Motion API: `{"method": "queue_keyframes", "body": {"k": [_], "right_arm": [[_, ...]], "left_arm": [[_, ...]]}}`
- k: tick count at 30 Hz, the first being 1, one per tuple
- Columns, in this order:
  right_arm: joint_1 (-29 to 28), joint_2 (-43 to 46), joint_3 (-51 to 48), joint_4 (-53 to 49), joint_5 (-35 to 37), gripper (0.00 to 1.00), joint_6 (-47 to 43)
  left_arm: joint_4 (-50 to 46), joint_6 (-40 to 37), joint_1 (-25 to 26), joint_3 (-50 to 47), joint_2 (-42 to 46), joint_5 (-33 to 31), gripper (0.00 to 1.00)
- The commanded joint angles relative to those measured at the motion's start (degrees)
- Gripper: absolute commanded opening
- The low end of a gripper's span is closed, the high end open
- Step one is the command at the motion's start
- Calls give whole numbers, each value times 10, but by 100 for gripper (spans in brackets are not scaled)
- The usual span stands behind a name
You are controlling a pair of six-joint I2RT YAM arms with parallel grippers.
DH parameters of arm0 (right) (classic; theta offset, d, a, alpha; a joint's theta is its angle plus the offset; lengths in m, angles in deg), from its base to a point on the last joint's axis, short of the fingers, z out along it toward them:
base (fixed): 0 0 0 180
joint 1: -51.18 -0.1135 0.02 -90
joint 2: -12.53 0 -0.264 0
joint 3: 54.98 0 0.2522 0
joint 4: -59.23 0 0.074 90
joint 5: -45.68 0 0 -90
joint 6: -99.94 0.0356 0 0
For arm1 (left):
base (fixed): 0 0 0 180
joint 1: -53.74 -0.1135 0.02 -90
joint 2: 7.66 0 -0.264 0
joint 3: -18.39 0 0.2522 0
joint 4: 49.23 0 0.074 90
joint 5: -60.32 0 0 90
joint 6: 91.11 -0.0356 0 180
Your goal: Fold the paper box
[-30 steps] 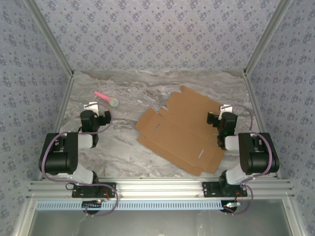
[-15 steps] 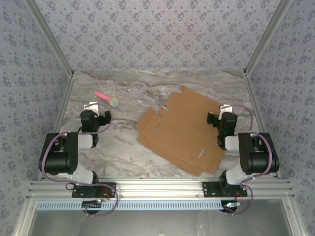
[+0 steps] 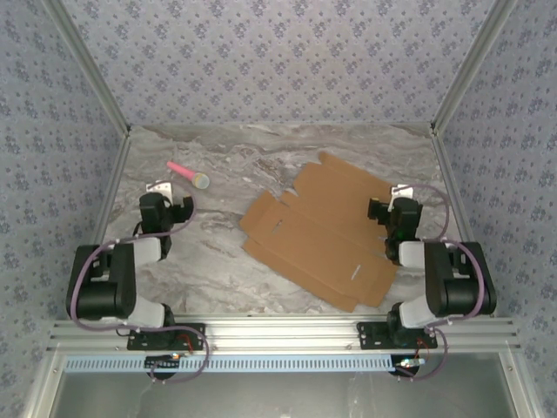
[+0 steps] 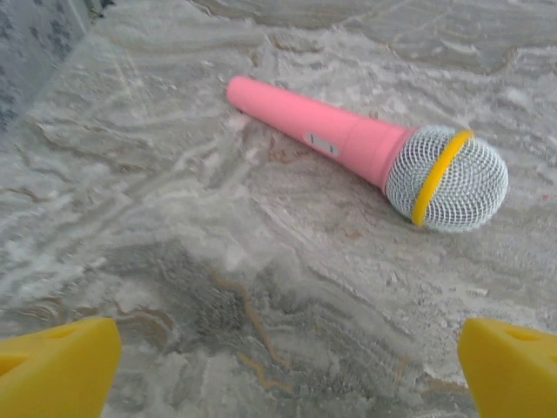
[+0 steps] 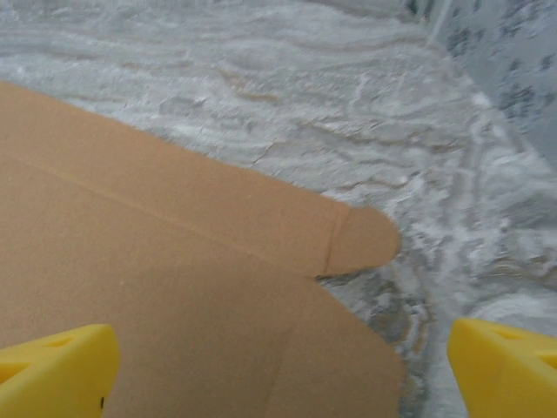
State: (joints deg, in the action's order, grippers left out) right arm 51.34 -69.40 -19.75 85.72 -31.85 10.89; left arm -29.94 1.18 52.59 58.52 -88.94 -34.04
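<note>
Cardboard of the paper box (image 3: 322, 235) lies flat and unfolded on the table (image 3: 218, 261), which I take as the reason both my claws hang spread wide and empty: no crease is started yet. It sits right of centre, its three o'clock edge under my right gripper (image 5: 278, 370). Its long axis seems to run from ten to four o'clock. My left gripper (image 4: 278, 374) faces a pink microphone (image 4: 365, 152) (no part of this job).

A robot lab cell: aluminium frame (image 3: 278, 329), patterned backdrop walls (image 3: 278, 61), marble-look table (image 3: 218, 261)
</note>
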Motion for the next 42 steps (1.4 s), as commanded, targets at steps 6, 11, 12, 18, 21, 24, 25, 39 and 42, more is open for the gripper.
{"method": "queue_keyframes", "body": {"k": [6, 11, 12, 18, 21, 24, 25, 39, 42], "right_arm": [[25, 222, 52, -243, 112, 99, 152], [-2, 268, 93, -338, -32, 99, 222], [-28, 261, 103, -351, -45, 99, 226], [-203, 152, 176, -441, -54, 99, 194], [-245, 85, 209, -462, -79, 98, 174], [-269, 31, 238, -461, -97, 98, 160], [-275, 16, 249, -460, -99, 97, 156], [-319, -65, 308, -445, -84, 97, 138], [-321, -67, 317, -446, -87, 97, 133]], "left_arm": [[-254, 153, -3, 79, 193, -14, 99], [-259, 239, 53, 68, 225, 131, 95], [-264, 242, 87, 63, 226, 130, 94], [-295, 245, 220, 50, 196, 125, 93], [-302, 223, 248, 55, 156, 139, 93], [-272, 219, 250, 56, 105, 160, 92], [-250, 218, 251, 53, 88, 170, 91], [-53, 206, 255, 56, -92, 250, 44], [-12, 203, 255, 53, -113, 253, 36]]}}
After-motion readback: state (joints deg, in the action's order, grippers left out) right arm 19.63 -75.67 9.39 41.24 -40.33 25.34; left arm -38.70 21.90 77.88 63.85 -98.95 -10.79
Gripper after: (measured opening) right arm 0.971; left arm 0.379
